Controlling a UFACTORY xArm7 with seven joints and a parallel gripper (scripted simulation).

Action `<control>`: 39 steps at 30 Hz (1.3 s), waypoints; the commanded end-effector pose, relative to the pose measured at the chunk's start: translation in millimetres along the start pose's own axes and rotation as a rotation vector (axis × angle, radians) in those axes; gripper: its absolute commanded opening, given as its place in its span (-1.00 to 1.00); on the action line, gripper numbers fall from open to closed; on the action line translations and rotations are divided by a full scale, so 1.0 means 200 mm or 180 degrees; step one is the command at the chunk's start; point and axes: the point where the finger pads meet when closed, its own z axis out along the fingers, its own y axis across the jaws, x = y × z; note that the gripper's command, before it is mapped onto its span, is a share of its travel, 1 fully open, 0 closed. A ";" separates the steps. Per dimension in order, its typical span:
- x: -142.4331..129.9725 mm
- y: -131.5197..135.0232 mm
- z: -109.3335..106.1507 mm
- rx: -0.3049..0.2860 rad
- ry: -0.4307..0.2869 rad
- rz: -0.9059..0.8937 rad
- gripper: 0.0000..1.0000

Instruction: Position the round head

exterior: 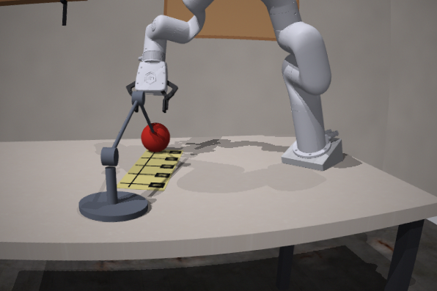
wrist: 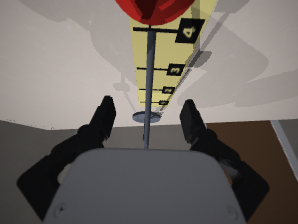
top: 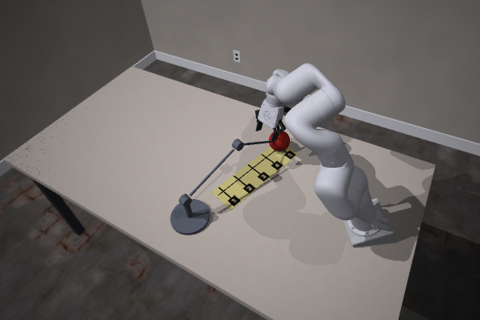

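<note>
In the top view, the bench (top: 121,120) (exterior: 256,212) (wrist: 50,75) carries the lamp's foot (top: 193,222) (exterior: 114,212) (wrist: 137,118) at lower centre-left and the robot's base (top: 358,242) (exterior: 300,162) at lower right. The strip (top: 251,174) (exterior: 152,171) (wrist: 160,55) lies between foot and head (top: 279,141) (exterior: 155,138) (wrist: 155,10), running toward the upper right. In the exterior view, the foot is lower left, the head beyond it at the strip's far end, the gripper (top: 266,133) (exterior: 150,110) (wrist: 148,106) above the head, and the base to the right.
</note>
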 end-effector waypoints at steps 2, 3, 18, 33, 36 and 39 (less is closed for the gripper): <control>0.00 -0.01 -0.11 0.0015 0.0004 -0.0003 1.00; 0.00 -0.01 -0.13 0.0015 0.0004 -0.0003 1.00; 0.00 -0.01 -0.41 0.0018 0.0006 -0.0002 1.00; 0.01 -0.01 -0.57 0.0022 0.0010 -0.0002 1.00; 0.01 -0.01 -0.56 0.0023 0.0011 -0.0002 1.00; 0.01 -0.01 -0.56 0.0024 0.0012 -0.0002 1.00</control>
